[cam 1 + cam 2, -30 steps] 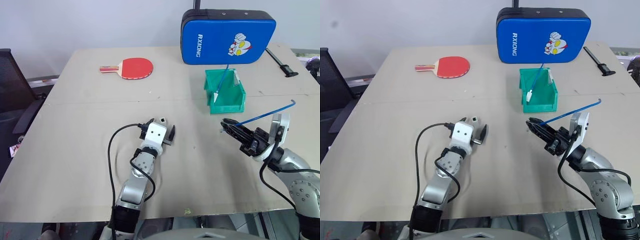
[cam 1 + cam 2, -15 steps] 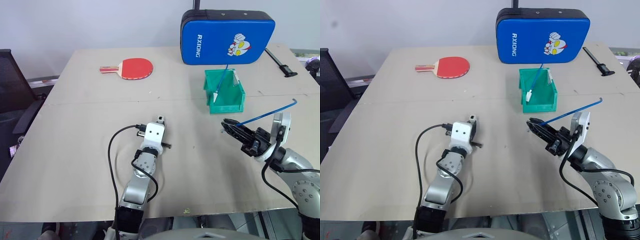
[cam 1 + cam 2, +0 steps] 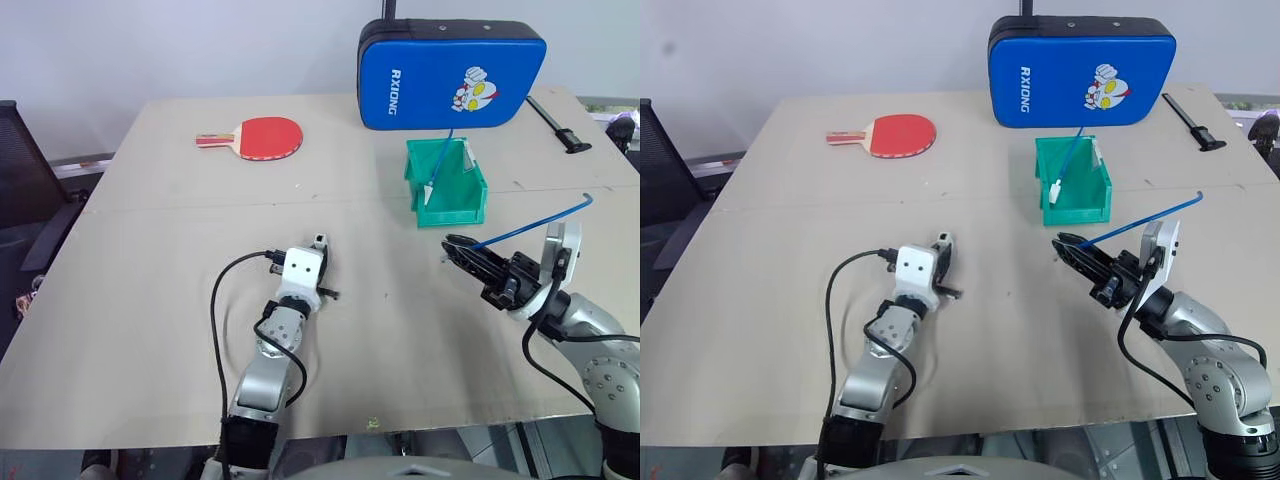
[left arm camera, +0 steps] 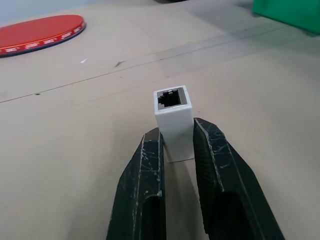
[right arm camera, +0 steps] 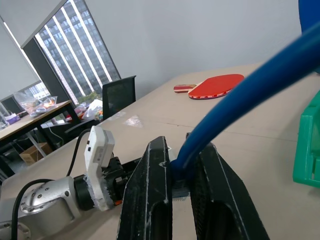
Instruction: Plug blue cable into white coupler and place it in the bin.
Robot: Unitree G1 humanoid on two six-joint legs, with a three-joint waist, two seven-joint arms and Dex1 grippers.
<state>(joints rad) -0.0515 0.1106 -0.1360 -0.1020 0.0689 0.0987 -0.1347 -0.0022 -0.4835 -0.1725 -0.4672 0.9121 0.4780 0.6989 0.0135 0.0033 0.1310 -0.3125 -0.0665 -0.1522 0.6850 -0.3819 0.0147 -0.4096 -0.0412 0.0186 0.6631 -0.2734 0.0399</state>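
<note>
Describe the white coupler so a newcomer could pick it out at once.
Start at the teal-green bin near the table's far right, then come toward the robot and left to the left gripper low over the tan table. Clamped between its black jaws is the white coupler, a tiny boxy block. Its dark socket on the end face distinguishes it from the white gripper housing.

Counter (image 3: 150, 300): matt beige board, faint scuffs. White coupler (image 4: 173, 120): smooth plastic, slight sheen. Left tool (image 4: 175, 145) fingers (image 4: 150, 170): black, scratched up. Blue cable (image 3: 530, 228): glossy jacket. Bin (image 3: 455, 205): shiny green plastic. Paddle (image 3: 268, 136): matt red rubber.
</note>
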